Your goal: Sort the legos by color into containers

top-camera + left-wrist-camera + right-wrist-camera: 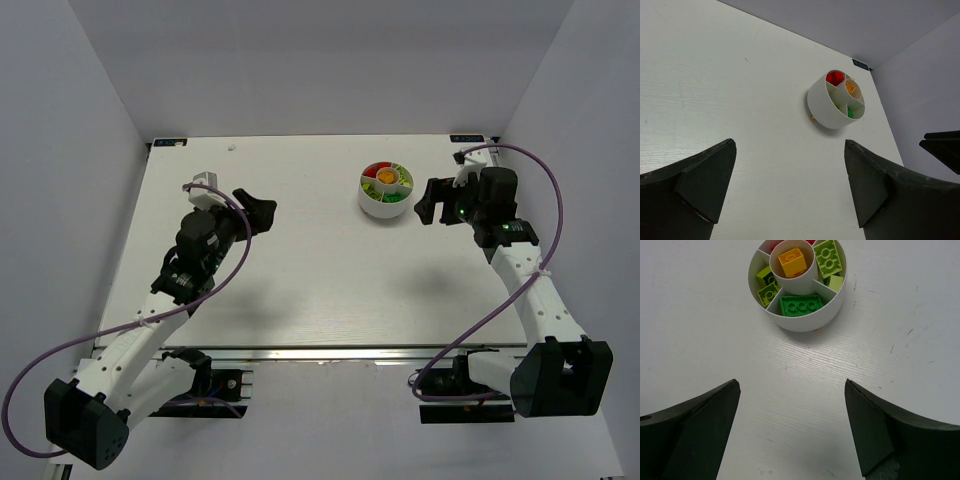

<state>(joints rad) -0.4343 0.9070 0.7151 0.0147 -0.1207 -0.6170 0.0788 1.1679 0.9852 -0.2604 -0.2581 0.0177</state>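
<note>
The round white dish [369,199] stands at the back right of the table; it also shows in the left wrist view [821,109] and the right wrist view [805,322]. Its centre holds an orange lego [791,262]. Its wedges hold a dark green lego [800,305], yellow-green legos [827,258] and red legos [834,77]. My right gripper [430,203] is open and empty just right of the dish, its fingertips [732,390] wide apart. My left gripper [255,212] is open and empty, well left of the dish.
A small orange speck [813,118] lies on the table at the dish's base. White walls enclose the table on three sides. The right gripper's fingertips [940,147] show at the right edge of the left wrist view.
</note>
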